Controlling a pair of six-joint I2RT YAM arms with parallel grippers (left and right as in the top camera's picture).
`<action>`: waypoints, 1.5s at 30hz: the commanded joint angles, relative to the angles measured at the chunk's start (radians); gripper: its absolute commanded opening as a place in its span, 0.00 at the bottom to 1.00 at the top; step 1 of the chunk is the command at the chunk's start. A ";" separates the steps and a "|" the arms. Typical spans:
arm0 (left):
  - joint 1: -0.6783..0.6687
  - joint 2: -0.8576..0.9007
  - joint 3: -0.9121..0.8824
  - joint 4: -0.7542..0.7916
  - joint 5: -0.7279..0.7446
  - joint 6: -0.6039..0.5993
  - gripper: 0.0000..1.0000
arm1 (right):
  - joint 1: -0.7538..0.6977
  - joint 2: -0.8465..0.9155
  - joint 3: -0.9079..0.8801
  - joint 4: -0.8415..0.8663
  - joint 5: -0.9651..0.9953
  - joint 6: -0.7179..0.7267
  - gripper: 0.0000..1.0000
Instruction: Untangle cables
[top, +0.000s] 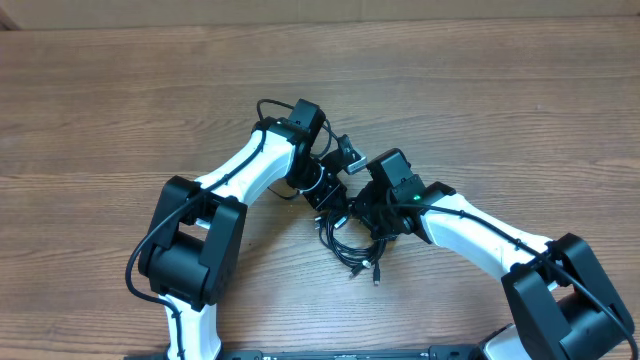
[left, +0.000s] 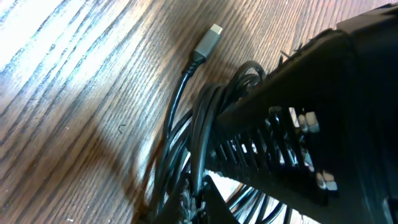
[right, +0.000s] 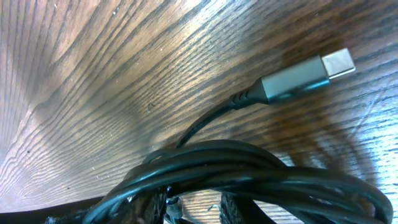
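**Black cables (top: 352, 248) bunched on the table (top: 120, 100), both arms on them**

Left gripper (top: 333, 205) sits at the heap's 11 o'clock, clamped fully together. Right gripper (top: 365, 222), at 1 o'clock, has its fingers slightly apart with the bundle lying across the tips.

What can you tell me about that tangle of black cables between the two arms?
The cables are thin, black, rubbery-looking cords bunched in overlapping loops on the wooden table. A few loose ends trail out. One ends in a grey metal plug with a ribbed black collar, lying flat on the wood. The left gripper looks closed on some strands, and the right gripper sits right against the bundle.
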 joint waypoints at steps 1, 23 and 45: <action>-0.003 0.008 0.022 -0.003 -0.014 0.025 0.04 | 0.002 0.008 0.028 0.001 0.056 0.000 0.26; -0.004 0.008 0.022 -0.003 -0.031 0.025 0.04 | 0.064 0.053 0.028 0.087 0.104 0.000 0.23; -0.004 0.013 0.006 -0.003 -0.218 -0.013 0.22 | 0.105 0.144 0.028 0.193 0.182 0.026 0.21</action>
